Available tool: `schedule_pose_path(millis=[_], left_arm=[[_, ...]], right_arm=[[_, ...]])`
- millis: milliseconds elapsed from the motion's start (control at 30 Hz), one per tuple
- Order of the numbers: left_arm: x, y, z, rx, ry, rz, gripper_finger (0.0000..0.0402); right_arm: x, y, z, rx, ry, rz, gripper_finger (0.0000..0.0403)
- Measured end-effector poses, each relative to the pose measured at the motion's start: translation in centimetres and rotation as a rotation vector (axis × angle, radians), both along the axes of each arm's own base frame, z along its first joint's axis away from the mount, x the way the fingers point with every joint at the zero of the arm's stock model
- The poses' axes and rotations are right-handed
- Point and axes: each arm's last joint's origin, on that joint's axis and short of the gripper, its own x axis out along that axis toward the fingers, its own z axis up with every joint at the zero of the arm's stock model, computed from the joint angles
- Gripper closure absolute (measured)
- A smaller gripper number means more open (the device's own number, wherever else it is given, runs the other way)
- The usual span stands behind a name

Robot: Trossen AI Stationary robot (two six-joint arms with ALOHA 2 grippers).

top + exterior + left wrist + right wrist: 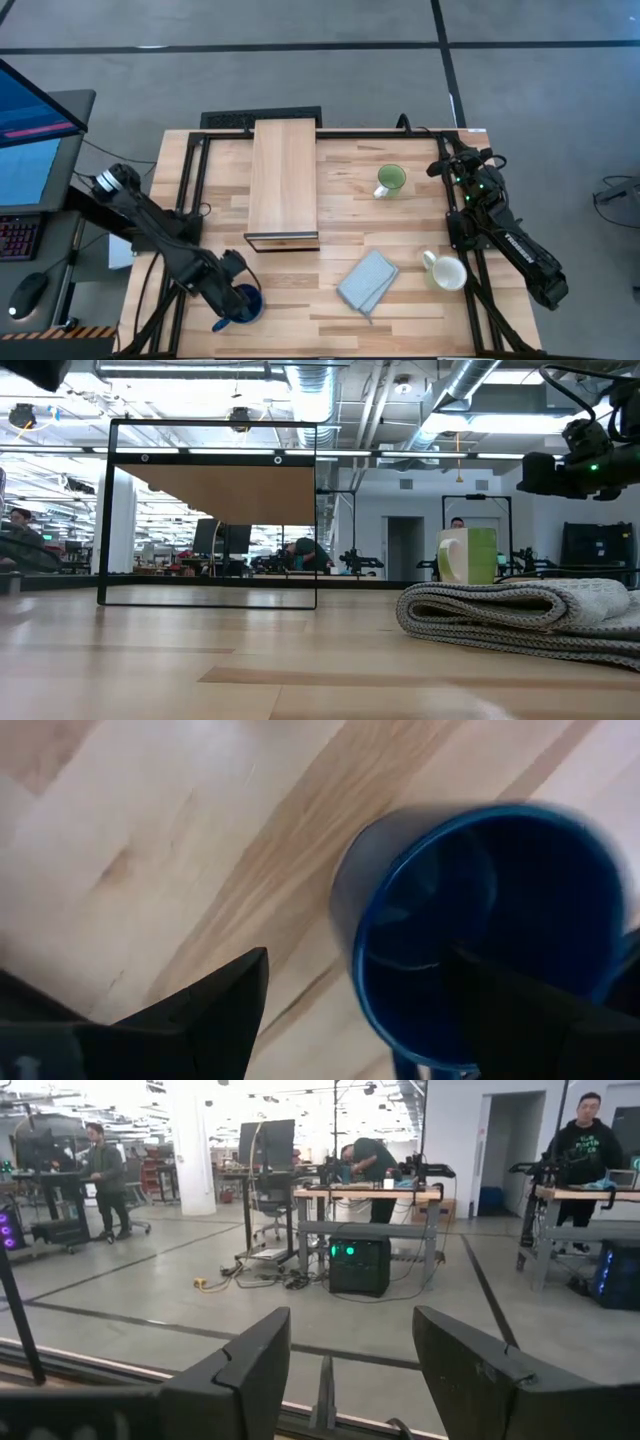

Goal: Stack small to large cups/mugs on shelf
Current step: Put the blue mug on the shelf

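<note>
The dark blue mug [243, 303] stands upright on its base near the table's near-left corner. My left gripper [236, 292] comes down on it from above, open. In the left wrist view one finger [520, 1010] is inside the mug [480, 920] and the other finger [225, 1010] stands outside, clear of its wall. The light green mug [390, 180] and the white mug [445, 272] stand on the table's right half. The shelf [285, 182] lies at the far middle. My right gripper [350, 1370] is open in the air at the far right [462, 165]. My left gripper straddles the blue mug's wall [345, 920] from above, close to the handle [410, 1065]. The outer finger is clear of the wall. Whether the inner finger touches the mug, I cannot tell. The mug rests on the table.
A folded grey-blue cloth [368, 280] lies between the shelf and the white mug; in the low view it fills the near right [520, 615]. The shelf's dark opening [210, 550] faces the near edge. People work in the room beyond the table.
</note>
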Motion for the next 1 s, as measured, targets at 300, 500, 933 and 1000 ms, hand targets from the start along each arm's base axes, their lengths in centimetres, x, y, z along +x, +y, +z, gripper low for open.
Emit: schedule_pose_path(millis=[300,500,933,1000], left_arm=[[0.7,-0.6,-1.9,0.071,0.043,-0.042,0.0116],[1.0,-0.6,-2.3,0.095,0.038,-0.054,0.0116],[0.9,-0.2,-2.3,0.178,0.014,-0.093,0.0116],[0.9,-0.1,-2.3,0.190,0.018,-0.092,0.0116]], right_arm=[[0.0,0.0,0.0,0.008,-0.022,0.001,0.0168],[0.0,0.0,0.0,0.008,-0.022,0.001,0.0168],[0.0,0.0,0.0,0.008,-0.022,0.001,0.0168],[0.0,0.0,0.0,0.008,-0.022,0.001,0.0168]])
